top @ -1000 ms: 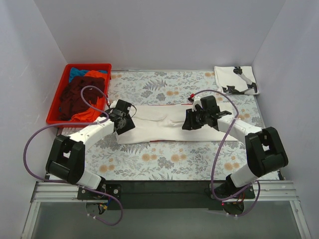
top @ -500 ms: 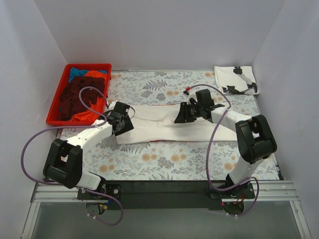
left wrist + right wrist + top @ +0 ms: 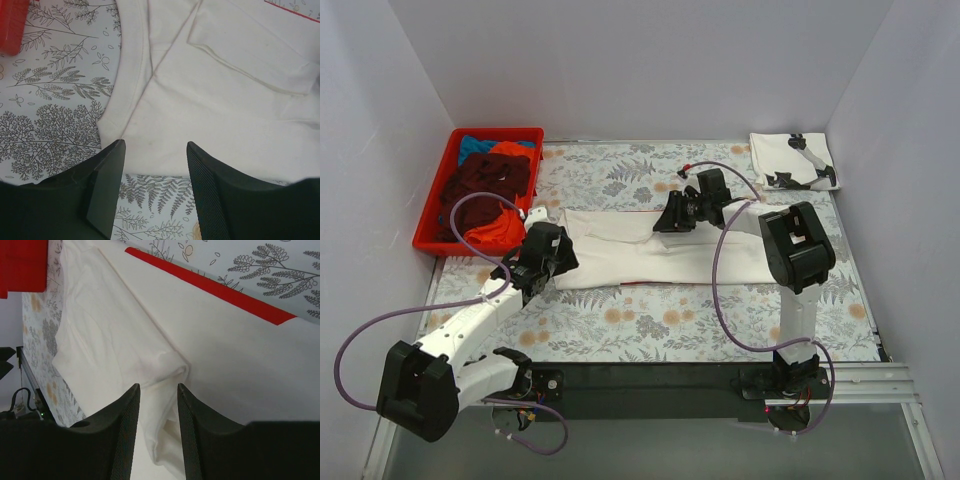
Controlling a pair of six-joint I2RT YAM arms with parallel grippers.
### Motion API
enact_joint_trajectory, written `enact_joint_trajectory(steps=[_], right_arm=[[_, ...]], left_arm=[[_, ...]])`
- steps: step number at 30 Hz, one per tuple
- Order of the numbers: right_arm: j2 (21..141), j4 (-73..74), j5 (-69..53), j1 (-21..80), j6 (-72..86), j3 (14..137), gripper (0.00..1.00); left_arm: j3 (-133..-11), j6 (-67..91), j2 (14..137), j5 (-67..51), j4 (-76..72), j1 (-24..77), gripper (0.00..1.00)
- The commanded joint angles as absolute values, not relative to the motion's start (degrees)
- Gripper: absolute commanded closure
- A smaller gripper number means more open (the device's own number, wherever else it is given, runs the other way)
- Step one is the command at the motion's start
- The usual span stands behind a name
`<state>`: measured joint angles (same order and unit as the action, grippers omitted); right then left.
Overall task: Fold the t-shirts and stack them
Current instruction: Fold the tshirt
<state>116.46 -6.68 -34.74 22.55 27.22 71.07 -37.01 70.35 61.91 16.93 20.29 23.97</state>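
Note:
A white t-shirt (image 3: 660,255), folded lengthwise, lies across the middle of the table, with a thin red print edge (image 3: 210,287) showing along its back side. My left gripper (image 3: 560,258) is open and empty at the shirt's left end. In the left wrist view (image 3: 154,147) it hovers over the near edge beside the collar (image 3: 131,60). My right gripper (image 3: 666,220) is at the shirt's back edge. In the right wrist view (image 3: 158,387) its jaws stand apart with a raised fold of white cloth (image 3: 167,370) between them.
A red crate (image 3: 432,210) at the back left holds maroon (image 3: 480,180), orange (image 3: 492,228) and blue (image 3: 475,146) tees. A folded white tee with black print (image 3: 793,160) lies at the back right corner. White walls close in three sides.
My left arm has drawn back toward the near left, its gripper staying by the shirt's left end. My right gripper has moved left and toward the back along the shirt.

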Motion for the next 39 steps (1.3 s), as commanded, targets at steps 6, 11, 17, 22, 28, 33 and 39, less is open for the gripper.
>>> enact_joint_trajectory(steps=[6,11,17,22,28,33,39], right_arm=[[120.41,-9.23,-35.95,22.59,28.74,75.41,0.58],[121.55,-9.49,-35.25,22.59,28.92,75.76,0.58],[122.52,-9.67,-34.98,22.59,29.18,76.46,0.58],[122.96,-10.1,-35.94,22.68,29.18,76.99,0.64],[122.78,-10.19,-36.21,22.68,28.65,77.17,0.92],[122.78,-10.11,-36.82,22.76,27.42,79.01,0.99],[124.1,-10.02,-37.35,23.03,26.46,80.77,0.99]], left_arm=[[-36.47,68.12,60.82,20.74,16.87,23.82,0.49],[-36.3,68.03,60.47,20.57,16.35,23.91,0.49],[-36.39,68.03,60.99,20.21,16.35,23.91,0.5],[-36.39,68.12,61.08,20.04,16.35,23.82,0.49],[-36.3,68.12,61.26,19.95,16.35,23.82,0.5],[-36.3,68.03,61.35,19.78,16.35,23.91,0.5],[-36.3,67.94,61.52,19.51,16.35,23.91,0.5]])
